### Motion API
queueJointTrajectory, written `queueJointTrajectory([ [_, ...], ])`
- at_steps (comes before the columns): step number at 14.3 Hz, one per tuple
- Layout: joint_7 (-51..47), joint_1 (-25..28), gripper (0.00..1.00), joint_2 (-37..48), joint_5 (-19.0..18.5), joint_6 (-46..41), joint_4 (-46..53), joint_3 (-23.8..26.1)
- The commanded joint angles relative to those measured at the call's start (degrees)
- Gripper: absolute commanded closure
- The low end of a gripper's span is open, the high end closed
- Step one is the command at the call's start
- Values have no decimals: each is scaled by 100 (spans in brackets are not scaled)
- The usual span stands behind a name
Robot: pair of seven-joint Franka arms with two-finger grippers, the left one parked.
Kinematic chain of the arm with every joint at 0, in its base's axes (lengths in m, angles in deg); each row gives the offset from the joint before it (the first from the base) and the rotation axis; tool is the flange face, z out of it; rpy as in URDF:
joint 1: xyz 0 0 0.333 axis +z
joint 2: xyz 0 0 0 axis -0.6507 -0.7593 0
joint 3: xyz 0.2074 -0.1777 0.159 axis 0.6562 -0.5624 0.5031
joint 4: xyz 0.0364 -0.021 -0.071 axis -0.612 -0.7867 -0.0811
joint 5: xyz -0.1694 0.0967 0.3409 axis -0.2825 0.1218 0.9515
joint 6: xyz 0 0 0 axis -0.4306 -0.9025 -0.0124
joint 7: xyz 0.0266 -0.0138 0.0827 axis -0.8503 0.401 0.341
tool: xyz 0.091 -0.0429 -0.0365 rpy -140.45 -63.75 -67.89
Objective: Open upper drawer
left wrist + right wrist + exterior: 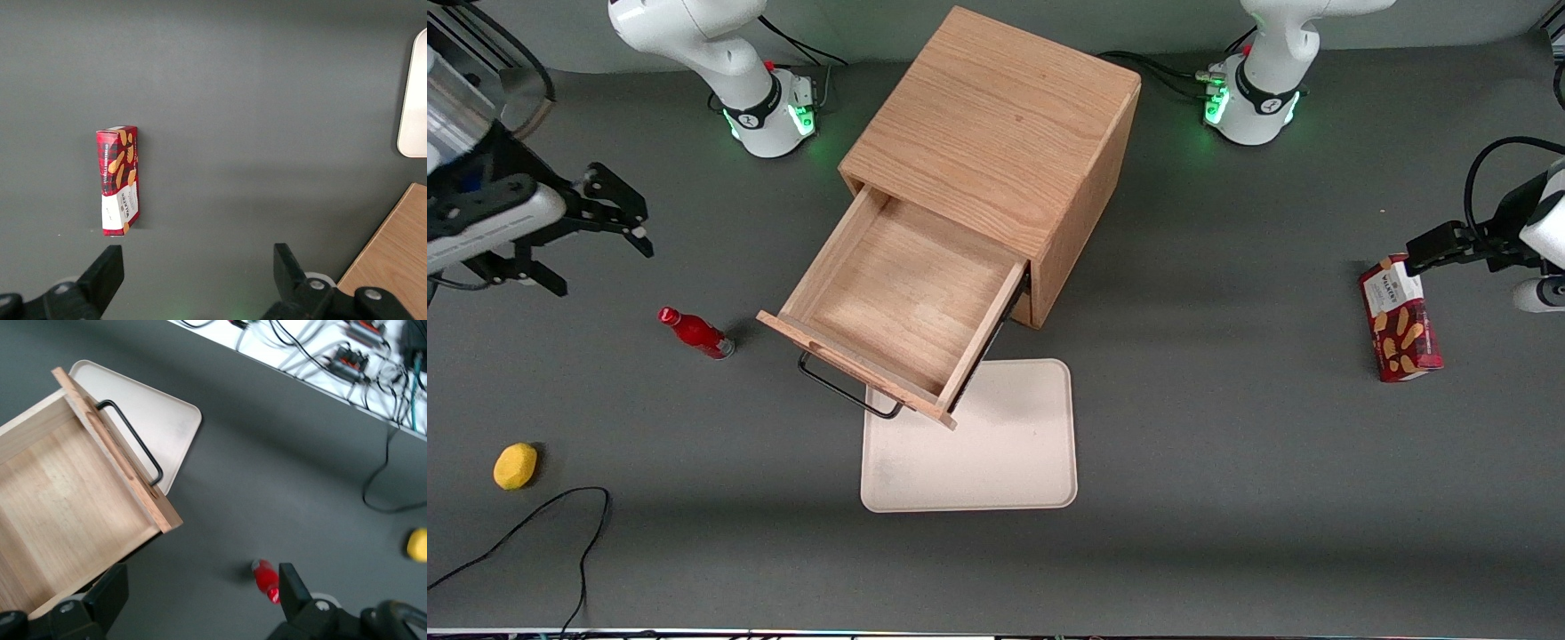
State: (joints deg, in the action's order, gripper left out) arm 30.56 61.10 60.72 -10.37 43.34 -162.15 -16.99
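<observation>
Open and holding nothing, the black two-finger gripper [618, 213] hangs over bare grey mat at the working arm's end of the table, well apart from the cabinet, its fingers [110, 597] spread wide.

Nearest the front camera a thin black cable [543, 533] loops over the mat, with a small rounded yellow lemon-like object [515, 466] just above it at about 11 o'clock. Next comes the flat cream rectangular tray with rounded corners [996, 462], its smooth matte surface partly overhung by the drawer front.

A small glossy red bottle [696, 333] stands upright on the mat, near the drawer's corner, between it and the gripper.

The light-oak upper drawer [898, 302], a wide shallow wooden box, stands pulled far out of the grained cube cabinet [996, 133], toward 7 o'clock. Its thin black bar handle [845, 391] juts over the tray edge.

A red tartan biscuit box [1400, 320] lies toward the parked arm's end.
</observation>
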Motion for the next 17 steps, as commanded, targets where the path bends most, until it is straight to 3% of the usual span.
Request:
queueJointTrajectory([
  [1,-263,-335,0,444,-128,-22,-529,71],
  [4,-254,-661,0,462,-190,-506,-556,71],
  [12,-254,-688,0,252,-322,-270,-530,-210],
  [17,-1230,-697,0,128,-322,-146,-512,-210],
])
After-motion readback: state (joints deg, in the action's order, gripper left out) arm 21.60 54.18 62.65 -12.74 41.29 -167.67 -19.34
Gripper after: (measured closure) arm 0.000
